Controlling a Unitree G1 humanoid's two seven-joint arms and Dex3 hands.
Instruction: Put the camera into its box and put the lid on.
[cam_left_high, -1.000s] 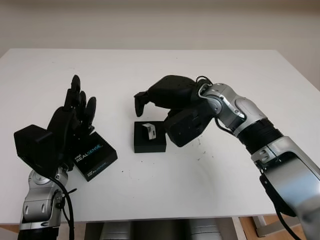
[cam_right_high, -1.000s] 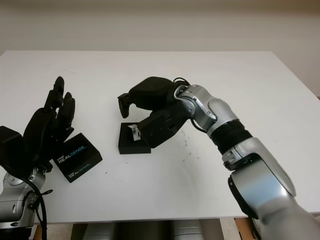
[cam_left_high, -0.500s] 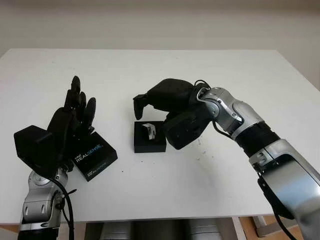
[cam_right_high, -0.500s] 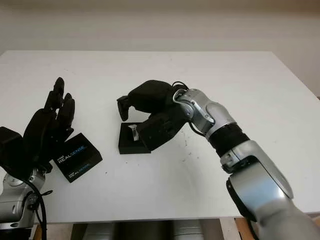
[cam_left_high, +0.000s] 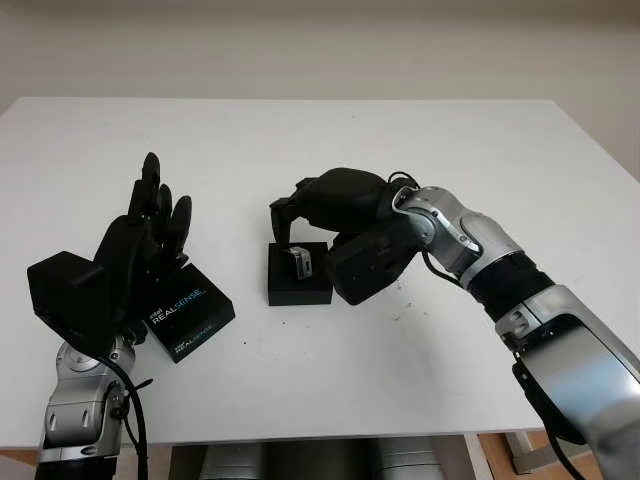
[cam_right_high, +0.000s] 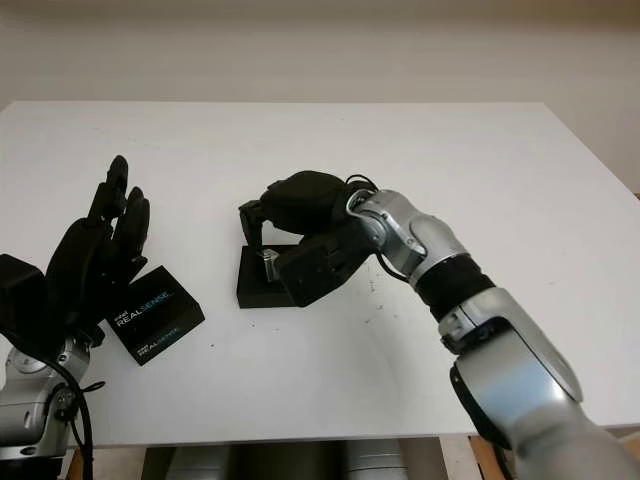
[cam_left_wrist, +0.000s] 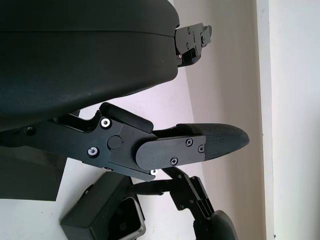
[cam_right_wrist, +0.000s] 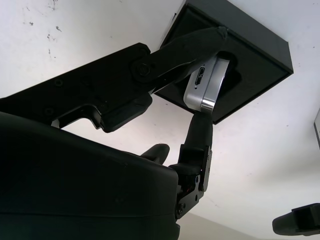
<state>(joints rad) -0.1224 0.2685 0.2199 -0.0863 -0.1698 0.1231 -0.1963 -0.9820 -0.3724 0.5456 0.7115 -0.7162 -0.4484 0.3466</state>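
The black box base (cam_left_high: 299, 287) sits mid-table with the silver camera (cam_left_high: 303, 262) standing tilted in its recess. My right hand (cam_left_high: 300, 228) hangs low over the box. In the right wrist view one finger (cam_right_wrist: 197, 42) lies across the camera (cam_right_wrist: 205, 86) and another finger (cam_right_wrist: 200, 131) presses its opposite edge, so the hand is shut on it. The black lid (cam_left_high: 188, 312), printed REALSENSE, lies flat to the left of the box. My left hand (cam_left_high: 150, 215) is open, raised upright just behind the lid's left end, touching nothing.
The white table (cam_left_high: 300, 140) stretches wide behind and to the right of the box. Its front edge runs close below the lid and box. The right forearm (cam_left_high: 470, 250) crosses the table's right half.
My right hand has dropped lower over the box and its fingers have closed in on the camera. The left hand and the lid have stayed where they were.
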